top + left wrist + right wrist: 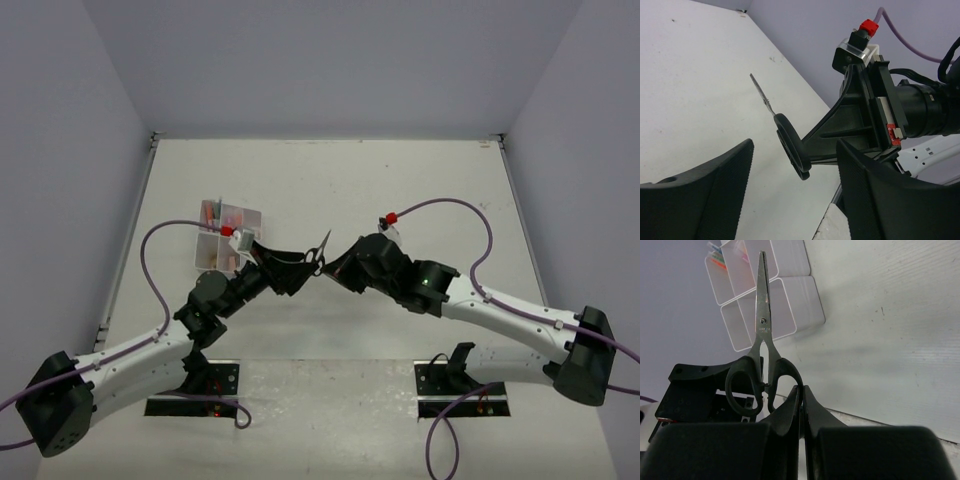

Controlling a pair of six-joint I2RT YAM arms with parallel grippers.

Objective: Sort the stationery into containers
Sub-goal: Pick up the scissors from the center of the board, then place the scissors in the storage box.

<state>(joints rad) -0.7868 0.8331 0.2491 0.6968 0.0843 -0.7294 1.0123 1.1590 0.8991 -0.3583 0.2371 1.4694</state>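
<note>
The right hand (801, 396) pinches one loop of the scissors (762, 315), blades shut, pointing crosswise to its fingers. The left wrist view shows the left hand (794, 160) open, flanking the handles.

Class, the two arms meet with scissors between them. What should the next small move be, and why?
Probably: close the left gripper on the handles of the scissors. The right gripper is shut on one handle loop, holding them off the table, and the left's open fingers flank the handles. The organiser box sits on the left arm's side, so a handover fits.
</note>
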